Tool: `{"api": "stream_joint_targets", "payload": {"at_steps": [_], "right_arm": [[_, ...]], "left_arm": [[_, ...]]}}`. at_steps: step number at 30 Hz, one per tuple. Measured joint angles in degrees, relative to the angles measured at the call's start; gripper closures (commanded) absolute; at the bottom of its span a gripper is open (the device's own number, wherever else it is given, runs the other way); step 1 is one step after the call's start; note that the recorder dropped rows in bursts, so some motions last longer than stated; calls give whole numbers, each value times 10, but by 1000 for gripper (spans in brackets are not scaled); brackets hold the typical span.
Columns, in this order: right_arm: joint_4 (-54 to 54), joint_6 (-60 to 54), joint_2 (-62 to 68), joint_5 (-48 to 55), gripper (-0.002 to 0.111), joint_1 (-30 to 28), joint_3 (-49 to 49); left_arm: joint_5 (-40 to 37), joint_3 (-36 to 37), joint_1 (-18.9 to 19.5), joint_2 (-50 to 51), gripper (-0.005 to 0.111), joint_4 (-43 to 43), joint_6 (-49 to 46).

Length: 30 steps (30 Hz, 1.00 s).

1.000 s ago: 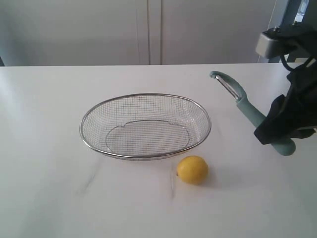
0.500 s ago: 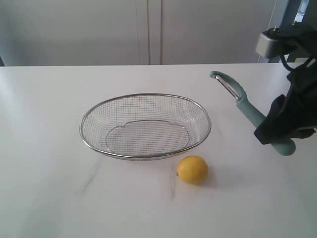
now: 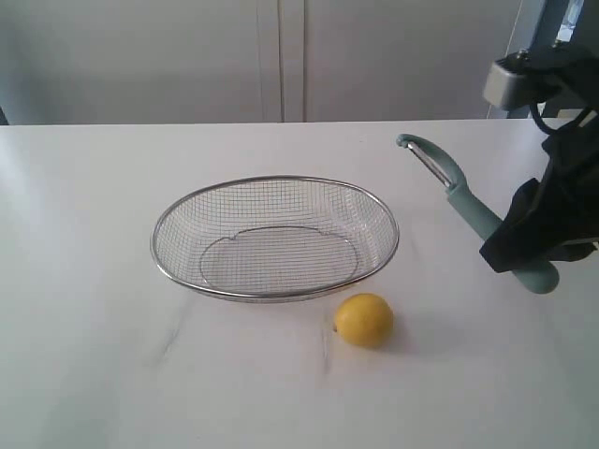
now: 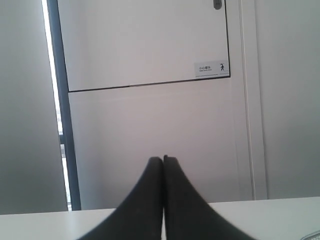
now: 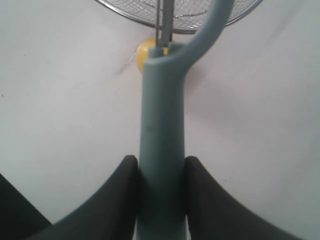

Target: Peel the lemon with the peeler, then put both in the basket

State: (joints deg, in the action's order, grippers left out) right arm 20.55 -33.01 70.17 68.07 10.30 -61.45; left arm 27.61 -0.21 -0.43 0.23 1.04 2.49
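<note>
Steel-mesh basket (image 3: 271, 297) sits on white table (image 3: 94, 234), nothing in it. Right of it in ext. view, right gripper (image 5: 161, 167) clamps peeler (image 3: 468, 208) by the handle, in the air, head raised. Unpeeled lemon (image 3: 364, 320) lies loose just in front of the rim. Risk: w/ left gripper (image 4: 163, 162) pinched shut, empty & away, nothing steadies the lemon, so blade pressure could roll it off. On the door sign (image 4: 212, 68), a pictogram; text too small to read.

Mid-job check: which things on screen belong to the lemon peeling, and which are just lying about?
Job: basket, empty; lemon, loose beside it; peeler, gripped by the right claw.
Just there: table; doors behind it; small sign on one door.
</note>
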Motion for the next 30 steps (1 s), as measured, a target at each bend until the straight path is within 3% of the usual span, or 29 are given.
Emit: {"api": "stream_joint_targets", "payload": {"at_steps": [13,19,23,30], "right_arm": [[0,0,0,0,108,0,0],[0,0,0,0,108,0,0],[0,0,0,0,108,0,0],[0,0,0,0,108,0,0]], "left_arm": [[50,0,0,-1,107,0,1],[122,-2,0,-1,107,0,2],[124,-51,0,6,107,-1,2],[114,-133,0,102,107,27,2]]}}
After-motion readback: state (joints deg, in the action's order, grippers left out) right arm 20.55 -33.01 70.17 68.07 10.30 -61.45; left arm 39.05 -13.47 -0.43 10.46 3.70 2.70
